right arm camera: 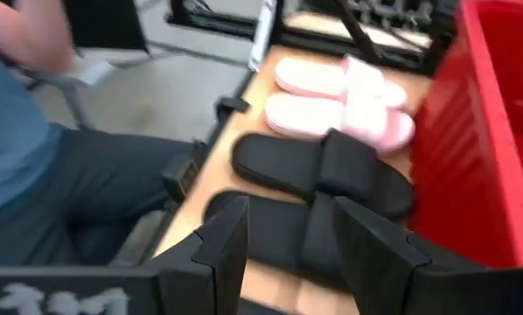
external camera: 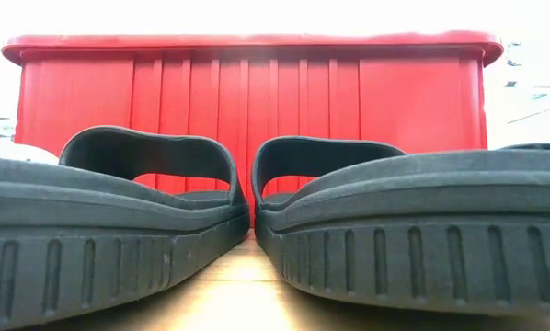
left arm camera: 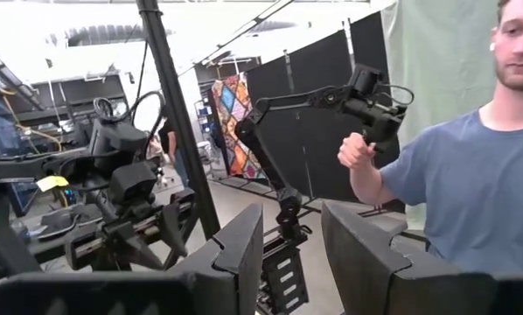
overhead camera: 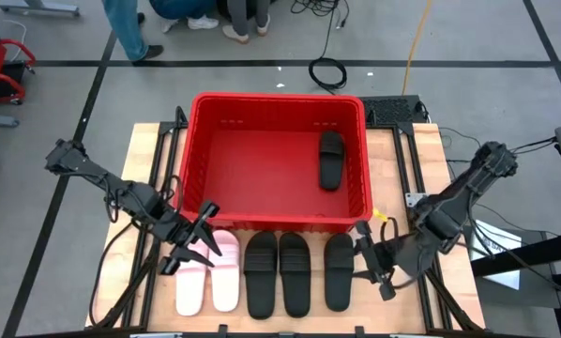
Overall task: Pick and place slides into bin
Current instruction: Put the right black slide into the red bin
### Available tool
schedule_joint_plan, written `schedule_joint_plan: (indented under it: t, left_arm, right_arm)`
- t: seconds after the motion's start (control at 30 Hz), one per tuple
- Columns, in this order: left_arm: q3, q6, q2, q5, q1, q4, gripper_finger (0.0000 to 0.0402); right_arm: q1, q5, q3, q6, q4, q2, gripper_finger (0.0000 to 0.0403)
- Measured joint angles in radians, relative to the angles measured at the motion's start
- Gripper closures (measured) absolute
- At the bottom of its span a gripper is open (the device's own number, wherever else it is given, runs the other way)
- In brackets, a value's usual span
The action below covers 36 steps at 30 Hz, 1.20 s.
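The red bin [overhead camera: 276, 202] stands at the table's far middle, and one black slide [overhead camera: 330, 158] lies on its floor at the right. In front of it, soles down, lie two pink slides [overhead camera: 207, 274] and three black slides [overhead camera: 262, 274] [overhead camera: 294, 274] [overhead camera: 339, 270]. My left gripper [overhead camera: 205, 235] [left arm camera: 292, 214] hovers open above the pink slides' far ends, pointing about level. My right gripper [overhead camera: 367, 263] [right arm camera: 289, 206] hovers open beside the rightmost black slide, tipped down over the black slides [right arm camera: 323, 175]. In the low view, two black slides [external camera: 119, 221] fill the front and the bin [external camera: 257, 92] stands behind.
A person in a blue shirt [left arm camera: 471, 175] sits by the table's near edge, one hand on another arm's handle [left arm camera: 366, 114]; their legs [right arm camera: 87, 201] show beside the table. More legs [overhead camera: 130, 28] and cables [overhead camera: 329, 70] are on the floor beyond the bin. Bare wood [overhead camera: 421, 141] lies right of the bin.
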Motion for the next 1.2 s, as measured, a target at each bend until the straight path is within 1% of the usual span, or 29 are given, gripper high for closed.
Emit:
schedule_joint_plan:
  t: [0.13, 0.27, 0.37, 0.47, 0.53, 0.67, 0.83, 1.0, 1.2]
  left_arm:
    - [0.000, 0.010, 0.000, 0.000, -0.012, -0.001, 0.0275]
    - [0.000, 0.010, 0.000, -0.001, -0.013, 0.000, 0.0275]
    - [0.000, 0.010, 0.000, -0.002, -0.012, -0.001, 0.0275]
    - [0.000, 0.009, 0.000, -0.002, -0.012, -0.001, 0.0275]
    - [0.000, 0.008, 0.000, -0.002, -0.012, -0.001, 0.0275]
    - [0.000, 0.006, 0.000, -0.002, -0.012, -0.001, 0.0275]
    - [0.000, 0.005, 0.000, -0.002, -0.012, -0.002, 0.0275]
    - [0.000, 0.004, 0.000, -0.002, -0.012, -0.002, 0.0275]
    - [0.000, 0.003, 0.000, -0.002, -0.012, -0.002, 0.0275]
  right_arm:
    - [0.037, 0.077, 0.078, 0.051, -0.116, 0.061, 0.0248]
    - [0.040, 0.082, 0.173, 0.114, -0.273, 0.166, 0.0248]
    - [0.039, 0.125, 0.252, 0.164, -0.401, 0.248, 0.0248]
    - [0.040, 0.156, 0.320, 0.192, -0.489, 0.320, 0.0248]
    - [0.041, 0.156, 0.353, 0.210, -0.523, 0.357, 0.0248]
    - [0.041, 0.162, 0.396, 0.268, -0.615, 0.411, 0.0248]
    - [0.041, 0.163, 0.426, 0.399, -0.765, 0.476, 0.0248]
    - [0.050, 0.164, 0.451, 0.471, -0.865, 0.544, 0.0248]
    - [0.076, 0.218, 0.498, 0.575, -1.000, 0.619, 0.0248]
